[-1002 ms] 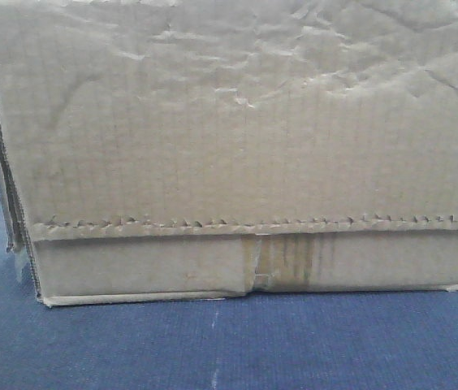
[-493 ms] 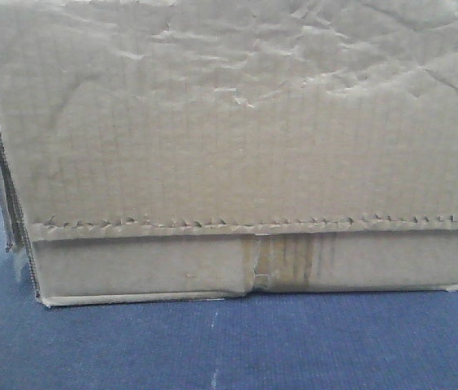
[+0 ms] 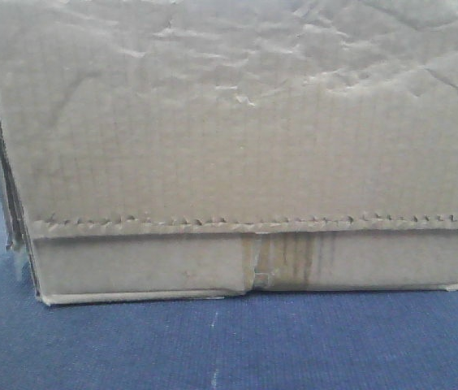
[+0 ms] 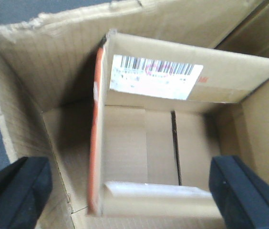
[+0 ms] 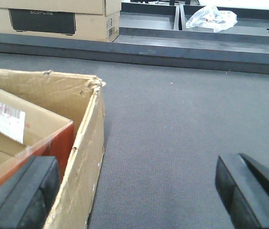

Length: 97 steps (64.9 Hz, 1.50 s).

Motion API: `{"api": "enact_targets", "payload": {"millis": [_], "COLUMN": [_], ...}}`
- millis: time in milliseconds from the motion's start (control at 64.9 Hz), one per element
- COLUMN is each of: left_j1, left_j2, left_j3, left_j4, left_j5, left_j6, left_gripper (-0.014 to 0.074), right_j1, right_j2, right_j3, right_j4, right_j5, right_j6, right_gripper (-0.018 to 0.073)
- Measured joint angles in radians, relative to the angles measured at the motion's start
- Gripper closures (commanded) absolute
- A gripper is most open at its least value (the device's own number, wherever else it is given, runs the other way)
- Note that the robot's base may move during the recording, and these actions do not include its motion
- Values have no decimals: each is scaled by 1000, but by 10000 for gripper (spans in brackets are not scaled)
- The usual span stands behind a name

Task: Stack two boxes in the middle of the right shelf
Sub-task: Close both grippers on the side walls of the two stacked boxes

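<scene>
Left gripper (image 4: pixel 129 198) is spread wide, fingers (image 4: pixel 15 191) at the bottom corners of my wrist frame, looking down into the open outer box (image 4: pixel 25 95). Inner box (image 4: pixel 144 143) sits nested inside it, also open, with an orange edge on its left wall and a barcode label (image 4: pixel 156 76) on the far flap, upper centre. Right gripper (image 5: pixel 137 195) is equally spread: one finger lower left over the outer box's interior, the other lower right over grey carpet (image 5: pixel 182 129). Front view: the outer box's wrinkled face fills the frame, jagged flap edge, yellowed tape (image 3: pixel 286 264) at mid-seam, resting on a blue surface (image 3: pixel 229 349). Right wrist view, upper left: more cartons (image 5: pixel 53 19); upper right: plastic bag (image 5: pixel 211 18).
</scene>
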<state>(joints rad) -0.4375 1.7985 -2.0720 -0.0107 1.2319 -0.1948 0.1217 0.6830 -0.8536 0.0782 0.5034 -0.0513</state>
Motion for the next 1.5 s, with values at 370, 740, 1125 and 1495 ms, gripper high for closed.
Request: {"api": "enact_targets", "payload": {"millis": [370,740,1125,1495], "left_j1": [19,174,99,98], "left_j2": [-223,-348,-306,-178], "left_j3": [-6,277,418,425], "left_j4": [127,99,46,5], "left_j5": [-2,1,-1,-3], "left_j6": [23,35,36,36], "left_gripper": [98,99,99,99], "right_j1": [14,109,111,112], "right_j2": [49,359,613,740], "right_j3": [-117,-435,-511,-489], "right_j4": [0,0,27,70], "right_j5": [83,337,530,546], "right_j6": [0,0,-14,-36], "right_gripper": [-10,-10,-10,-10]}}
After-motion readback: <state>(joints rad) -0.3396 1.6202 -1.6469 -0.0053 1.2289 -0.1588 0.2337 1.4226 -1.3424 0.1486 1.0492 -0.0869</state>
